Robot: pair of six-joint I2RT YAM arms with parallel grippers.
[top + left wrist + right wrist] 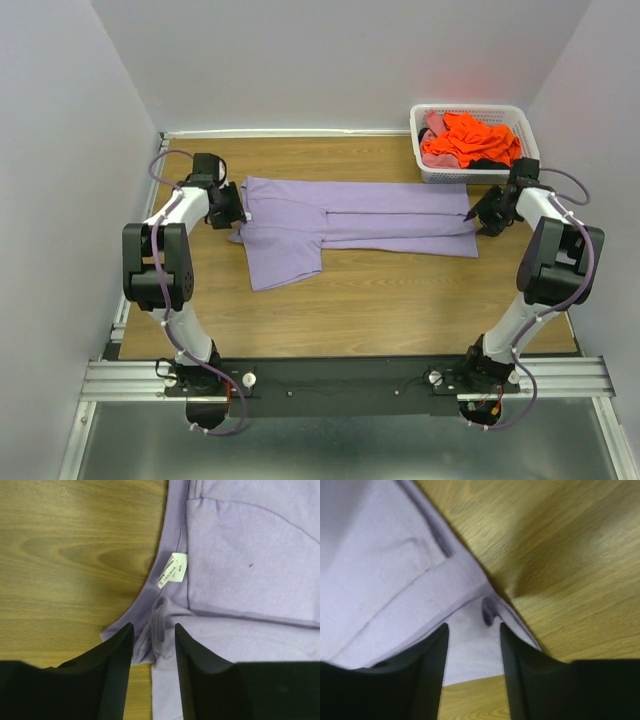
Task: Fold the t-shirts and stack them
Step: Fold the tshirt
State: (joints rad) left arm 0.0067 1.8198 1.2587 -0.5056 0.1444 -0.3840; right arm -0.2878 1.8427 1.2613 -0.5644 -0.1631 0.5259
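Along the near edge, a metal rail carries both arm bases, and the wooden table stretches away from it. Both arms reach out to the lavender t-shirt, which lies flat across the middle of the table with its length running left to right. It is partly folded: its far long edge is turned in over the body, and one sleeve still sticks out toward the near side at the left.

The left gripper sits at the neck end. Its wrist view shows its fingers parted, straddling a small ridge of collar fabric without clamping it. The white neck label lies just beyond the fingertips on the inside of the collar.

The right gripper sits at the hem end, at the shirt's right edge. Its jaws also stand apart, with the hem corner lying between the fingers and a small curl of cloth just past the tips.

Farther back, in the far right corner, a white lattice basket holds a crumpled orange t-shirt with a pink t-shirt tucked against its left side.
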